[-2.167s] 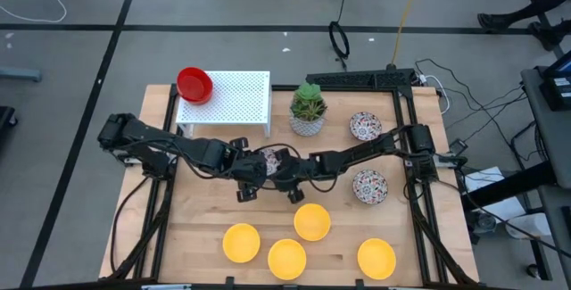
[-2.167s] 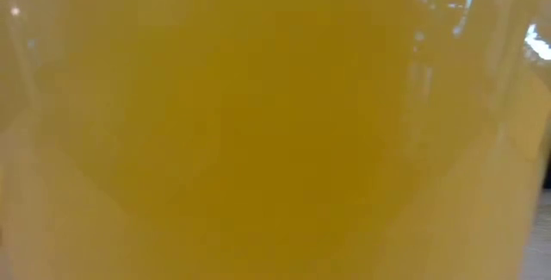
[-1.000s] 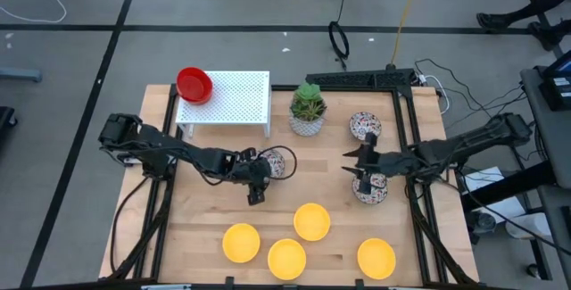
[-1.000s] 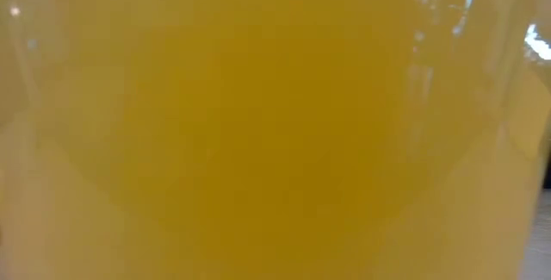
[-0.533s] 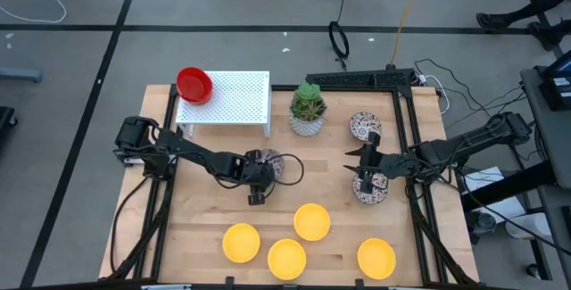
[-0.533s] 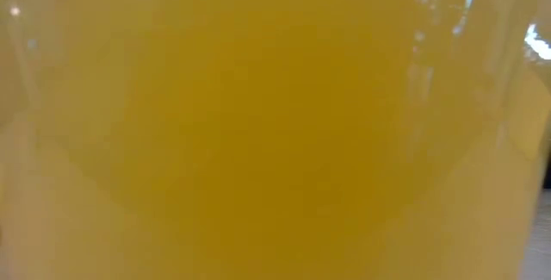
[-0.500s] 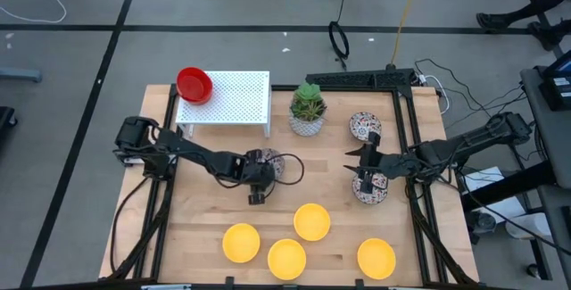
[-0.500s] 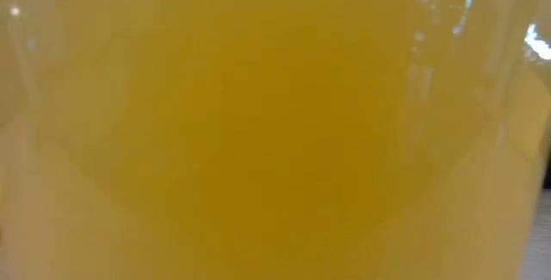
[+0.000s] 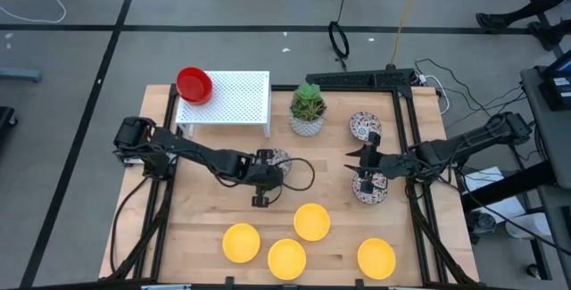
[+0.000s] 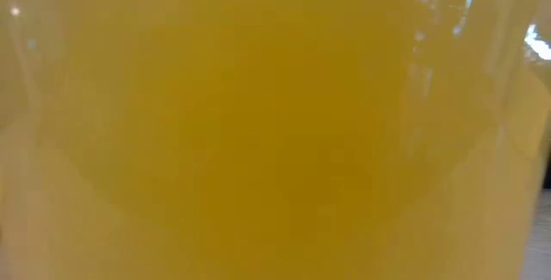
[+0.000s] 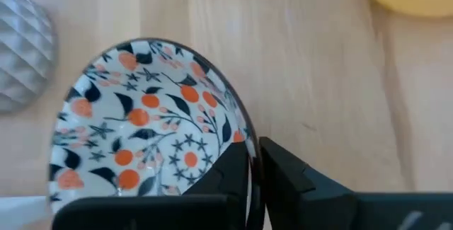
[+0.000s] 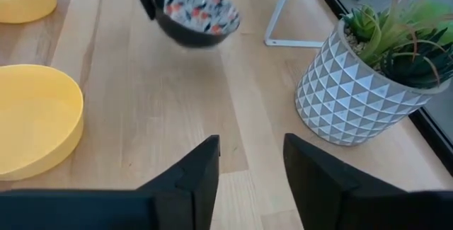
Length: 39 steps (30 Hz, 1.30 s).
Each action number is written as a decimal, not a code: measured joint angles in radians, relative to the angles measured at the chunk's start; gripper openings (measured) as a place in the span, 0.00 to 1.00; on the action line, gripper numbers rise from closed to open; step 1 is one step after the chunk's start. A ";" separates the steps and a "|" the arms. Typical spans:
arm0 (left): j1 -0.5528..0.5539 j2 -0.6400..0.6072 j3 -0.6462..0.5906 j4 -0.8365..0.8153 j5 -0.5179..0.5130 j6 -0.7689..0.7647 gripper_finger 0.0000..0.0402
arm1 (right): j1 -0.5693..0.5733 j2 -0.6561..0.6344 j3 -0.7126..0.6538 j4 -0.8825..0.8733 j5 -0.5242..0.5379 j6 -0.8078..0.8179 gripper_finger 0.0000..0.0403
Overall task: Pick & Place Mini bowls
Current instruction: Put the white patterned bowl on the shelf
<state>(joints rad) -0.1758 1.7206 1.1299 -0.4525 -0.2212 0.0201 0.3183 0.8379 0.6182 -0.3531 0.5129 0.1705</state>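
A white mini bowl with a red-and-dark floral pattern (image 9: 275, 158) is at the table's middle, with my left gripper (image 9: 269, 169) shut on its rim. The right wrist view shows that bowl (image 12: 197, 14) tilted. Two more floral bowls (image 9: 370, 187) (image 9: 364, 126) sit on their bases at the right. My right gripper (image 9: 364, 159) hangs open above the nearer one, nothing between its fingers (image 12: 205, 166). A red bowl (image 9: 194, 85) sits on the white rack (image 9: 234, 98). Several yellow bowls (image 9: 311, 221) stand near the front edge. My left gripper pinches the floral bowl's rim (image 11: 243, 132) on its near side, one finger (image 11: 226, 177) inside the bowl and the other (image 11: 287, 170) outside. The fingers slant down from the table's left. The bowl tilts in the hold and seems just clear of the wood.
A white pot with a green plant (image 9: 308, 109) stands behind the middle, close to the held bowl. One yellow bowl's wall (image 10: 275, 125) fills the low view. Bare wood lies between the held bowl and the right-hand floral bowls.
My left arm has stretched a little toward the table's right edge, and its gripper has come onto the floral bowl at the middle. The bowl has been lifted and moved a little to the right.
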 joint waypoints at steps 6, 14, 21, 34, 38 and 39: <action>0.010 -0.001 0.183 -0.224 -0.122 -0.013 0.04 | 0.000 0.000 0.000 0.000 0.009 -0.040 0.35; 0.071 -0.002 0.373 -0.530 -0.286 -0.100 0.07 | 0.000 0.000 0.000 0.000 0.009 -0.052 0.35; 0.191 -0.003 0.420 -0.821 -0.297 -0.247 0.03 | 0.000 0.000 0.000 -0.003 0.010 -0.052 0.35; 0.347 -0.003 0.420 -0.993 -0.269 -0.316 0.03 | 0.000 0.000 -0.034 -0.019 0.010 -0.052 0.35; 0.376 -0.003 0.420 -1.011 -0.269 -0.339 0.08 | 0.000 0.000 -0.065 -0.020 0.010 -0.027 0.35; 0.380 -0.003 0.420 -1.018 -0.269 -0.341 0.09 | 0.000 0.000 -0.070 -0.020 0.010 -0.017 0.35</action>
<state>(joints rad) 0.2046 1.7176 1.5497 -1.4702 -0.4900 -0.3209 0.3183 0.8383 0.5482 -0.3729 0.5229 0.1538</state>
